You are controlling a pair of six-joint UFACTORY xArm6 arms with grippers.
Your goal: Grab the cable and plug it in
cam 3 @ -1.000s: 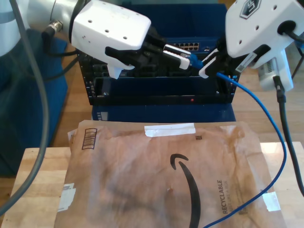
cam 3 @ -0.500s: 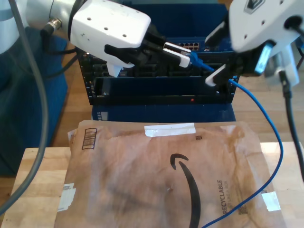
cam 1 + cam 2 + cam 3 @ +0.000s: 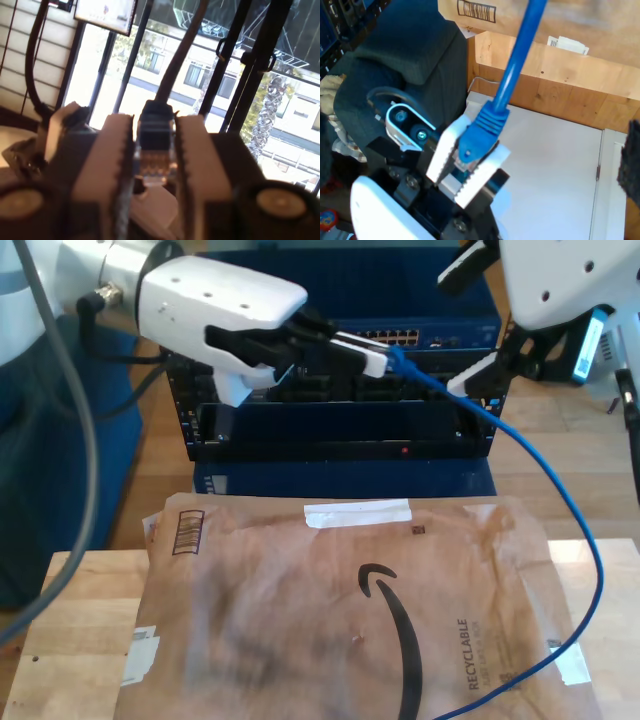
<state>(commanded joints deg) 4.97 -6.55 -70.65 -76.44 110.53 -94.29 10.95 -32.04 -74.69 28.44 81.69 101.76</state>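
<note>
Pinched at its very end, the thin bright blue network cable hangs in the air in front of a black equipment rack, its small clip plug clamped between the white, saw-toothed fingers of my first gripper, which reaches in from the exterior view's left. The first wrist view shows the plug's clear tip and its row of gold contacts pointing back toward the gripper body, with the ribbed blue boot and the cord leading away from the fingertips. The plug is level with a blue network switch at the top of the rack, and whether it touches the switch cannot be told. From the plug the cable slopes down toward the exterior view's right, passes beside the lower finger of my second gripper, whose jaws stand wide apart, then falls in a long loose curve over the right edge of a crumpled brown padded paper envelope lying on the pale wooden tabletop.
</note>
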